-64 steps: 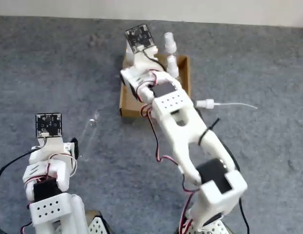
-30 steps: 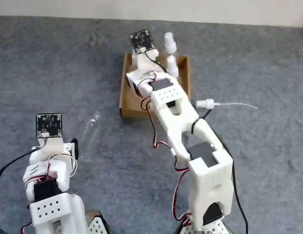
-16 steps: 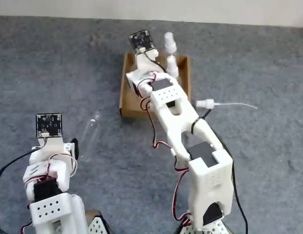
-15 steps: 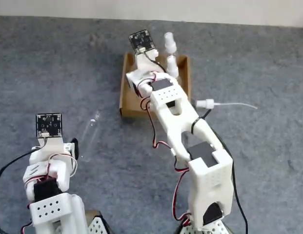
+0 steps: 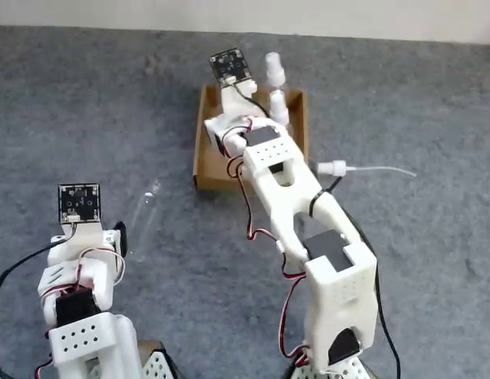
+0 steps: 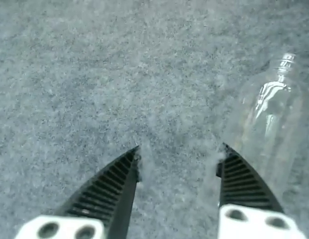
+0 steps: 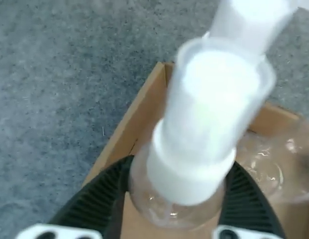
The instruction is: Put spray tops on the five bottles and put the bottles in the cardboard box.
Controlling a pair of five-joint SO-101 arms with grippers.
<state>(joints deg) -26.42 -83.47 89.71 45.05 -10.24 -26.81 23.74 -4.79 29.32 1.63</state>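
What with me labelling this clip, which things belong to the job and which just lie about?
Job: cardboard box; capped bottles in it; capped bottle between right gripper's open fingers; uncapped bottle; loose spray top.
Just there: grey carpet underneath.

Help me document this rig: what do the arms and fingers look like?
Both the left arm and right arm have white plastic shells with perforated panels, black motors at joints, and red and black cables. Each wrist carries a black square board. The fingers are black, ribbed and tapered.
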